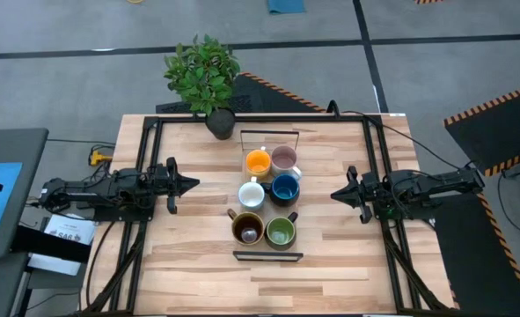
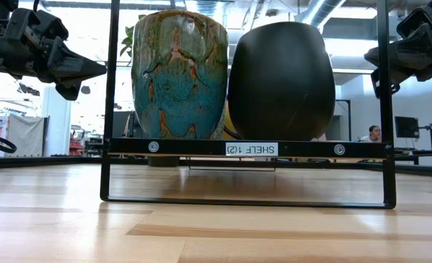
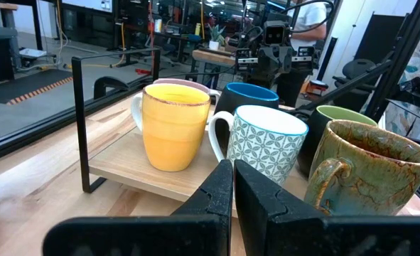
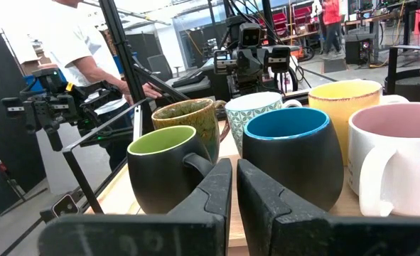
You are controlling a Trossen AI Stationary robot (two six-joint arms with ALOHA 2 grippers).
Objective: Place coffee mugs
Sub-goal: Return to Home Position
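Six mugs stand in two rows on a low black-framed wooden shelf [image 1: 267, 256] at the table's middle: orange [image 1: 258, 162], pale pink [image 1: 284, 158], white patterned [image 1: 252, 195], dark blue [image 1: 285, 187], brown [image 1: 247, 228] and green-lined dark [image 1: 281, 232]. My left gripper [image 1: 192, 184] [image 3: 233, 167] hovers shut left of the shelf, pointing at the mugs. My right gripper [image 1: 336, 195] [image 4: 234, 165] hovers shut on the right side, also pointing at them. In the low view the brown mug [image 2: 179, 73] and the green-lined mug [image 2: 281, 80] fill the front.
A potted plant [image 1: 205, 72] in a dark pot [image 1: 220, 121] stands at the table's far edge. Black frame rails [image 1: 145, 158] run along the table's left and right sides. People stand beyond the table [image 4: 74, 43]. Bare wood lies near the table's near edge [image 1: 268, 286].
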